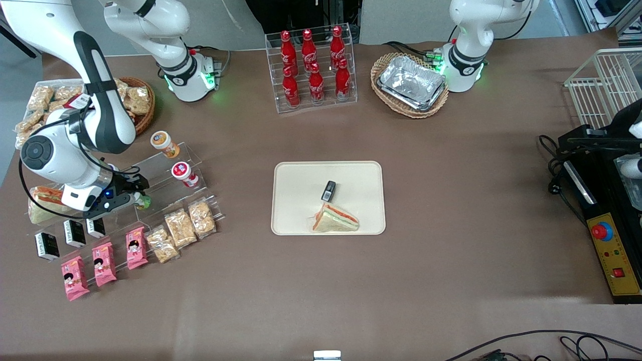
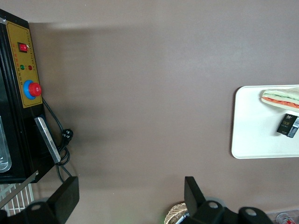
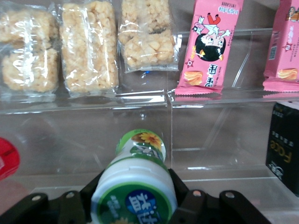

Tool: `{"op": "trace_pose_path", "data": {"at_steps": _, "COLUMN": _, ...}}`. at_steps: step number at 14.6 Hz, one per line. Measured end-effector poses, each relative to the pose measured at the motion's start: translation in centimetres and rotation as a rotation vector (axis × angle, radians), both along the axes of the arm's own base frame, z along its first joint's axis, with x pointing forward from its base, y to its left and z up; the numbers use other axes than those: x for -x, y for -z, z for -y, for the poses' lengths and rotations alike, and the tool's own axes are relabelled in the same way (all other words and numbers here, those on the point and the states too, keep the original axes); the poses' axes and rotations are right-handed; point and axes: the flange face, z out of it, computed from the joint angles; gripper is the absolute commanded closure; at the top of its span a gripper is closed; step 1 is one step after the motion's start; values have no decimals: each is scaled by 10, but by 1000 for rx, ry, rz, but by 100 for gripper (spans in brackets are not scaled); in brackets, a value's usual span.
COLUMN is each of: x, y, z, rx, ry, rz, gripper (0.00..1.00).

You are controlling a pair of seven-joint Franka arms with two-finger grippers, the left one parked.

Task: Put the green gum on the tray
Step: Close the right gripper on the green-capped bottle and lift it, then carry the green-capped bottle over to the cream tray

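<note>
The green gum (image 3: 135, 184) is a small bottle with a green-and-white lid, lying between the black fingers (image 3: 182, 196) of my gripper (image 3: 135, 198), which is closing on it. In the front view the gripper (image 1: 136, 199) is at the clear acrylic rack (image 1: 170, 175) toward the working arm's end of the table, with a bit of the green gum (image 1: 144, 202) showing at its tip. The cream tray (image 1: 291, 200) lies at the table's middle and holds a sandwich (image 1: 335, 219) and a small black pack (image 1: 328, 190).
On the rack are an orange-lidded bottle (image 1: 164, 143), a red-lidded bottle (image 1: 183, 173), cereal bars (image 1: 181, 228), pink snack packs (image 1: 104, 263) and black boxes (image 1: 74, 233). A cola bottle rack (image 1: 313, 67), a basket of foil trays (image 1: 411, 85) and a black control box (image 1: 609, 245) stand elsewhere.
</note>
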Motion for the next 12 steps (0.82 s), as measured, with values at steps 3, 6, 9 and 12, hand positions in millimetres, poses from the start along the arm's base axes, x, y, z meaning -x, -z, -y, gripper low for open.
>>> {"op": "trace_pose_path", "data": {"at_steps": 3, "x": -18, "y": -39, "z": 2, "rx": -2, "ry": 3, "rz": -37, "gripper": 53}}
{"op": "trace_pose_path", "data": {"at_steps": 6, "x": -33, "y": -93, "z": 4, "rx": -2, "ry": 6, "rz": -48, "gripper": 53}}
{"op": "trace_pose_path", "data": {"at_steps": 9, "x": -41, "y": -153, "z": 5, "rx": -3, "ry": 10, "rz": -72, "gripper": 53}}
{"op": "trace_pose_path", "data": {"at_steps": 12, "x": -43, "y": -215, "z": -4, "rx": -24, "ry": 43, "rz": -73, "gripper": 53}}
